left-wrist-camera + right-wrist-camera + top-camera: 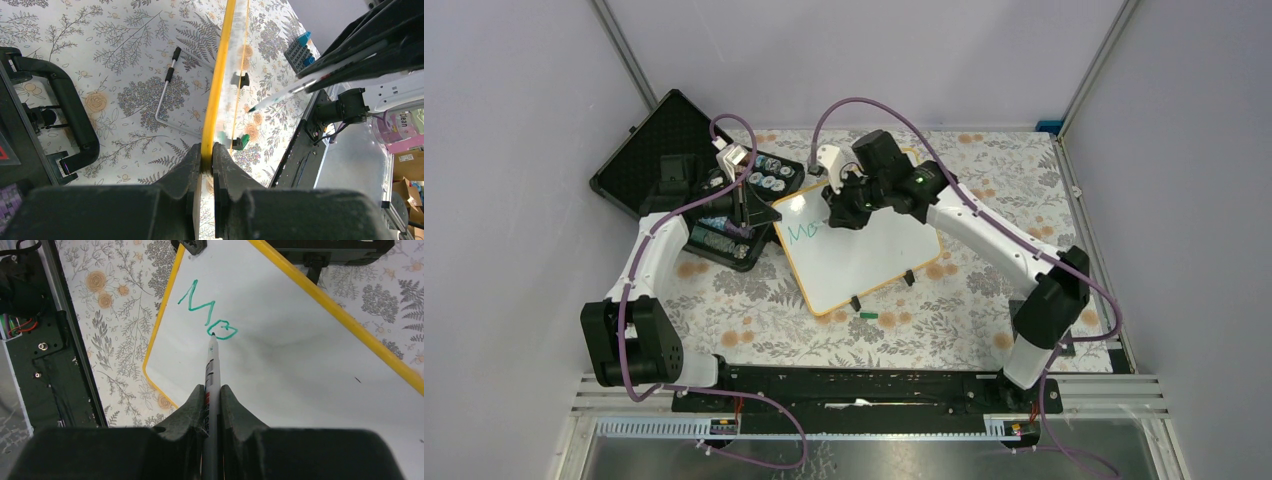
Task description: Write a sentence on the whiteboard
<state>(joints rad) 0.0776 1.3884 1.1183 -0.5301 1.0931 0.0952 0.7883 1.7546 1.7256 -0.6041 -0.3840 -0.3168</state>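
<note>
The whiteboard (869,255) with its orange-yellow rim lies tilted in the middle of the table. Green handwriting (802,233) reading "Mo" sits near its left corner; it also shows in the right wrist view (207,312). My left gripper (207,150) is shut on the whiteboard's yellow rim (216,95) at the board's left edge (759,213). My right gripper (212,390) is shut on a grey marker (211,367); its tip (213,335) touches the board at the "o". In the top view the right gripper (844,205) is over the board's upper left part.
An open black foam-lined case (679,165) with small parts stands at the back left, close to the left arm. A green marker cap (868,315) lies before the board's near edge. A bent metal rod (167,90) props up the whiteboard from behind. Two black clip feet (855,302) hold the board's near edge.
</note>
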